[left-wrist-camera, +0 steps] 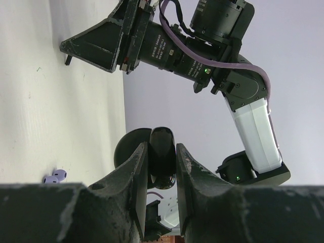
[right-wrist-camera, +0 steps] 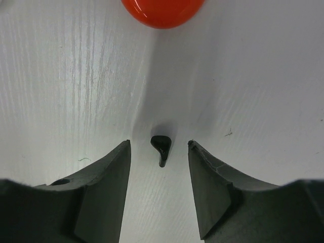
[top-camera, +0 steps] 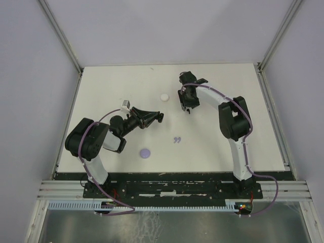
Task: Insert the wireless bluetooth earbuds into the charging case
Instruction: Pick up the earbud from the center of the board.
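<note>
My right gripper (right-wrist-camera: 159, 143) is open and hangs low over the table, pointing down. A tiny black earbud (right-wrist-camera: 161, 146) lies on the table between its fingertips, touching neither. In the top view the earbud shows just below this gripper (top-camera: 186, 106). My left gripper (left-wrist-camera: 161, 146) is shut on a glossy black charging case (left-wrist-camera: 162, 162), held on edge above the table with its round lid (left-wrist-camera: 126, 149) swung open to the left. In the top view the left gripper (top-camera: 156, 118) is left of centre. A pair of lavender earbuds (top-camera: 177, 140) lies near the middle, also showing in the left wrist view (left-wrist-camera: 55, 175).
A red round case (right-wrist-camera: 162, 9) lies just beyond the right gripper. A white round case (top-camera: 164, 96) sits between the two grippers. A lavender round case (top-camera: 146, 153) lies near the left arm. Walls close off the table's far and side edges.
</note>
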`<state>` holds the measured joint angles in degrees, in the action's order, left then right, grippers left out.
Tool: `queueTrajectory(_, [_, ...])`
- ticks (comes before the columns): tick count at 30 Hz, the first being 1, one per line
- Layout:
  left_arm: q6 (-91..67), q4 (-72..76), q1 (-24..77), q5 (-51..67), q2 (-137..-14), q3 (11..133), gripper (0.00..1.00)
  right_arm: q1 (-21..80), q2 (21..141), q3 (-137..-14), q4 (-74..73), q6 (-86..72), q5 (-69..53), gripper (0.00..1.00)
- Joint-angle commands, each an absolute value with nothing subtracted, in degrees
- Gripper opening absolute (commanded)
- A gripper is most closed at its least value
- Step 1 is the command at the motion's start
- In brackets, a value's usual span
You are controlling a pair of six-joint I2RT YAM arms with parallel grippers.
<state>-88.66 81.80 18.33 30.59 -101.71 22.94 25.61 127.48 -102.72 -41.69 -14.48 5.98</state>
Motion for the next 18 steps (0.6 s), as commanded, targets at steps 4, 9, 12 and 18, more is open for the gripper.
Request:
queueTrajectory(4, [-89.7, 86.2, 18.0, 31.7, -102.6, 23.1, 0.03, 25.7, 128.8, -106.6, -42.1, -14.3, 5.5, 0.55])
queueTrajectory(9, [-89.9, 86.4, 17.9, 31.8, -102.7, 23.0, 0.03, 25.7, 129.7, -107.3, -42.5, -14.3, 5.4, 0.53])
queueTrajectory(12, [-89.9, 86.5, 17.8, 31.9, -102.8, 23.0, 0.03, 25.7, 129.9, -107.4, -42.6, -14.3, 5.3, 0.51])
queueTrajectory(18, [-89.9, 86.6, 17.7, 31.9, -102.8, 22.9, 0.03, 25.7, 130.1, -107.4, -42.8, -14.2, 5.2, 0.48])
